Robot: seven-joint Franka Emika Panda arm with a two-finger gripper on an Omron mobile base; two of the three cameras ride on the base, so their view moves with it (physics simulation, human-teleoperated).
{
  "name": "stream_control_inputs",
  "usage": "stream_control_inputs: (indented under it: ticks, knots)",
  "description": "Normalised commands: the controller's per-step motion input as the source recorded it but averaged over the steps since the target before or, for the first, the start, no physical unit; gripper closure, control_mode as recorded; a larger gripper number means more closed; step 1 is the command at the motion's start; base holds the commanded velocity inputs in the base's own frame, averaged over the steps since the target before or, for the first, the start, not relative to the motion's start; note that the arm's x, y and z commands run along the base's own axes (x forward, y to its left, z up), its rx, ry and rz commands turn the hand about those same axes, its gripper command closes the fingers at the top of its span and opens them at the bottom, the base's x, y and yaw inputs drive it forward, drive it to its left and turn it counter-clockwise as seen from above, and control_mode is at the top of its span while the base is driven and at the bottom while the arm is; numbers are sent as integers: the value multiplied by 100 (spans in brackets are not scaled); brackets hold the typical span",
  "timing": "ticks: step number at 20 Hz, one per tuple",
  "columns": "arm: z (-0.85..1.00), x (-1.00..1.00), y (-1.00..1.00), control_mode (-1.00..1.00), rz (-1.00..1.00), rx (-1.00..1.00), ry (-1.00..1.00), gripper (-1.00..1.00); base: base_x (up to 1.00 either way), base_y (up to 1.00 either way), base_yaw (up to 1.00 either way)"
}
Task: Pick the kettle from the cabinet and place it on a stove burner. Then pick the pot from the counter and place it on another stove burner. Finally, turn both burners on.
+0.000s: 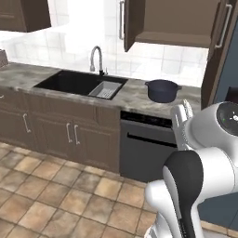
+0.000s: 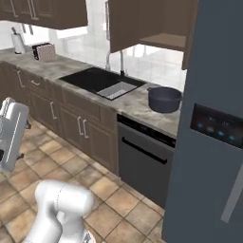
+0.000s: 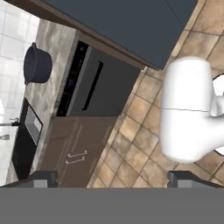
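The dark blue-grey pot (image 1: 162, 89) (image 2: 164, 98) (image 3: 37, 64) stands on the marble-look counter (image 1: 135, 95) (image 2: 135, 103), right of the sink, with nothing in it. Above it, the brown wall cabinet (image 1: 176, 21) (image 2: 147, 21) hangs with its doors swung open; I can see only into its lower part. The kettle is out of view. My gripper (image 3: 116, 179) is open, its two dark fingertips (image 3: 43, 178) far apart with nothing between them. It hovers over the tiled floor, well back from the counter, and looks down at the dishwasher front.
A black sink (image 1: 79, 83) with a faucet (image 1: 96, 58) sits left of the pot. A dark dishwasher (image 1: 146, 148) is under the counter. A tall dark fridge (image 2: 213, 133) stands at the right. A toaster (image 2: 43, 51) is at far left. Tiled floor (image 1: 60, 195) lies in front.
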Motion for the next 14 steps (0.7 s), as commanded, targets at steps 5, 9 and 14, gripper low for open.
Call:
stream_control_inputs:
  ticks: [5, 9, 14]
  knots:
    - [0, 0, 0, 100, 0, 0, 0, -100, 24, 26, -39]
    - [0, 0, 0, 100, 0, 0, 0, -100, 27, 31, -37]
    - [0, 0, 0, 100, 0, 0, 0, -100, 32, 35, -34]
